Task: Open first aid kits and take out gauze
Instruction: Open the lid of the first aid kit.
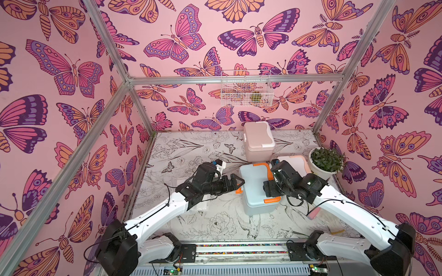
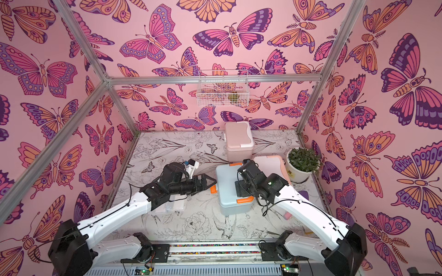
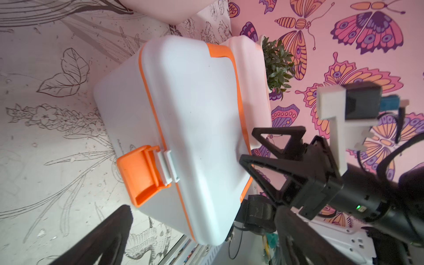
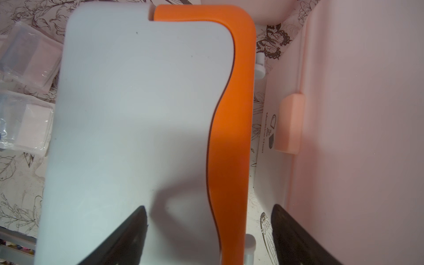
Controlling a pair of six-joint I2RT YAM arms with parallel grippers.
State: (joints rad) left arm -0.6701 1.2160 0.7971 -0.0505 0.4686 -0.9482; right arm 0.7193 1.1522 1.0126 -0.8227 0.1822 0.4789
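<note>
The blue-grey case (image 1: 253, 184) stands shut at mid-table, between the grippers. The left gripper (image 1: 238, 183) is spread wide beside the orange latch (image 3: 142, 174). The right gripper (image 4: 208, 208) is parted astride the orange handle (image 4: 231, 128), and nothing is gripped. If the handle is pulled with the latch engaged, the case could be tipped against the light pink case (image 1: 296, 162) just beside it. Three cases are counted, the beige-pink case (image 1: 259, 141) at the far edge. Two gauze packets (image 4: 25, 124) are seen on the table (image 1: 191, 148) by the blue-grey case's left side.
</note>
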